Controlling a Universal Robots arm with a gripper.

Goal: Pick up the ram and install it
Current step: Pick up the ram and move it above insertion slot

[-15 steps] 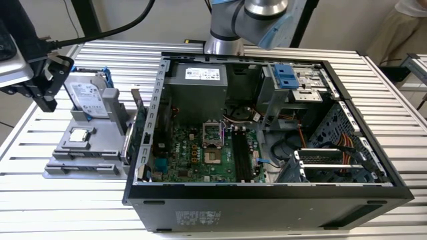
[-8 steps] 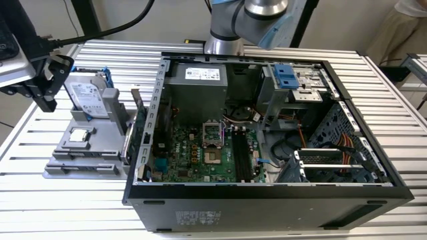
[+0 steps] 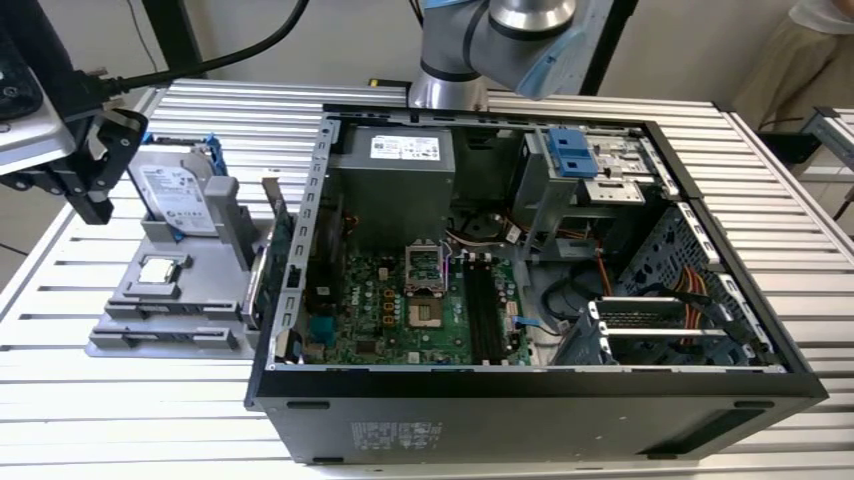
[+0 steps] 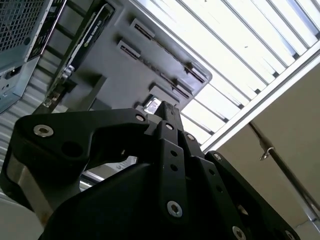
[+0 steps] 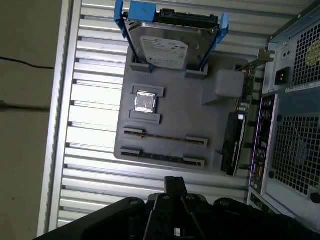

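Slatted table [image 3: 80, 380]: gripper [image 3: 94, 212] hovers at exterior view's left, closed and empty. Ram [image 5: 165, 139] sits edge-up in gray holder [image 3: 187, 300], w/ clear gap to gripper. Risk: thin stick, so off-centre descent could clip hard drive [image 3: 180, 195] or tilt ram in slot.

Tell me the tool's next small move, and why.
Probably bring the tool over the grey holder until it hangs above the nearer ram. In the first wrist view the tool sits beyond the holder's edge, apart from the ram, which stands on edge in its slot, ungrasped.
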